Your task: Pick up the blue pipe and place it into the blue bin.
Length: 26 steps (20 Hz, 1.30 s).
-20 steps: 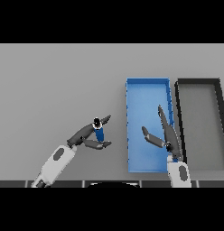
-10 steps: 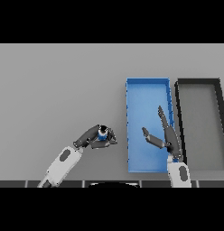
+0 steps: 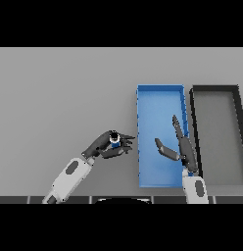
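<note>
Small blue pipe pinched in curled left hand, above grey worktop, just left of open blue bin. Right hand relaxed over bin. Risks: shallow pinch slipping mid-carry; clipping near wall; bumping right hand.

1. I count one blue pipe, a short piece caught in the curled fingers of the left hand.
2. I see two bins on the table: one blue bin and one dark bin just beside it.
3. I have two hands in view, the left one and the right hand.
</note>
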Each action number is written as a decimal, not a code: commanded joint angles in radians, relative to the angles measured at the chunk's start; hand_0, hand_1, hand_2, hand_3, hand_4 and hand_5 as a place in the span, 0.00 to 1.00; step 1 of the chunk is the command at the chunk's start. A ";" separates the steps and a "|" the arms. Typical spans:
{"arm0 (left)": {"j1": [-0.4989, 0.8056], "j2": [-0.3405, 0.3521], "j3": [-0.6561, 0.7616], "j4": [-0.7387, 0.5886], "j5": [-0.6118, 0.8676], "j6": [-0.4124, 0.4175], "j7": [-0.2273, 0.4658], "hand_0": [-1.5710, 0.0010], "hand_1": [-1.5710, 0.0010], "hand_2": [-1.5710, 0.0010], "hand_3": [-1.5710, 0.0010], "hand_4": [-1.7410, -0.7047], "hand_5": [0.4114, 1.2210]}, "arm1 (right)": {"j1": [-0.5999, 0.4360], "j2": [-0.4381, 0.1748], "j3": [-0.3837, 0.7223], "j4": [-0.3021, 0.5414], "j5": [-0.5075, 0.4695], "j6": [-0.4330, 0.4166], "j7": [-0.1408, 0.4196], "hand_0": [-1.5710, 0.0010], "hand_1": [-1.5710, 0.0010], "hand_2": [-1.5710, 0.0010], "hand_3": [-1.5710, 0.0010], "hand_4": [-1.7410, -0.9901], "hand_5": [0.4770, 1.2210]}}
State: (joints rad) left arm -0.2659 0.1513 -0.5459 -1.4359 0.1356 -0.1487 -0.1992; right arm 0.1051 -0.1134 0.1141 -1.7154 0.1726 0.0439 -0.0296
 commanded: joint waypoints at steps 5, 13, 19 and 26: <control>-0.020 0.002 -0.026 -0.107 0.007 0.006 0.109 0.01 0.01 0.01 0.05 0.01 0.99 | 0.015 -0.001 0.002 -0.013 0.008 -0.006 -0.028 1.00 1.00 1.00 1.00 0.80 0.17; -0.018 0.006 -0.046 -0.130 -0.017 0.008 0.158 0.00 0.00 0.00 0.05 0.00 1.00 | 0.011 -0.004 -0.010 -0.010 0.005 -0.013 -0.017 1.00 1.00 1.00 1.00 0.75 0.17; -0.023 0.016 -0.035 -0.122 -0.010 -0.006 0.167 0.00 0.00 0.00 0.05 0.00 1.00 | -0.015 -0.053 -0.039 -0.089 -0.240 0.171 -0.061 1.00 1.00 1.00 1.00 0.70 0.15; -0.029 0.009 -0.043 -0.111 -0.030 -0.008 0.154 0.00 0.00 0.00 0.05 0.00 1.00 | -0.182 -0.215 0.038 -0.270 -0.490 0.363 0.218 1.00 1.00 1.00 1.00 0.57 0.03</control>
State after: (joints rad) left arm -0.2953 0.1604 -0.5892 -1.5465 0.1070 -0.1583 -0.0428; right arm -0.0776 -0.3282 0.1525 -1.9860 -0.3179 0.4079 0.1887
